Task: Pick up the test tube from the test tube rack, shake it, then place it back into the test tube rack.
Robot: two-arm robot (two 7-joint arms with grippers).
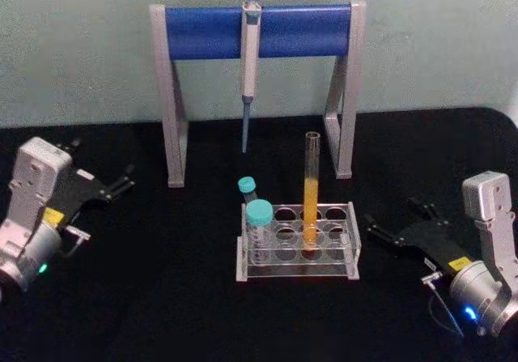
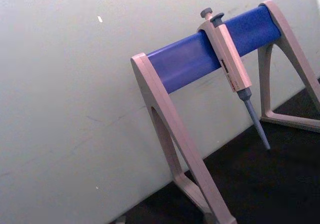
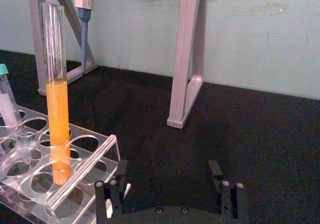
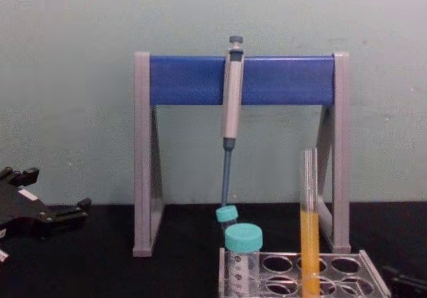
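Head view: one tube (image 1: 312, 190) stands upright in one rack (image 1: 298, 242), two teal-capped vials (image 1: 259, 231) at the rack's left end, one pipette (image 1: 250, 62) hanging on one stand (image 1: 257, 31). Two pincers rest on the black bench (image 1: 162, 297): left pincer (image 1: 123, 182) well left of the rack, empty, its spread unclear; right pincer (image 1: 396, 223) just right of the rack, spread wide, holding nothing.

Left wrist view: stand and pipette against the wall.

Right wrist view: the wide fingers (image 3: 111, 191) sit near the rack corner, tube beyond them, orange liquid filling its lower half.

Chest view: the tube rises from the rack, side-on.
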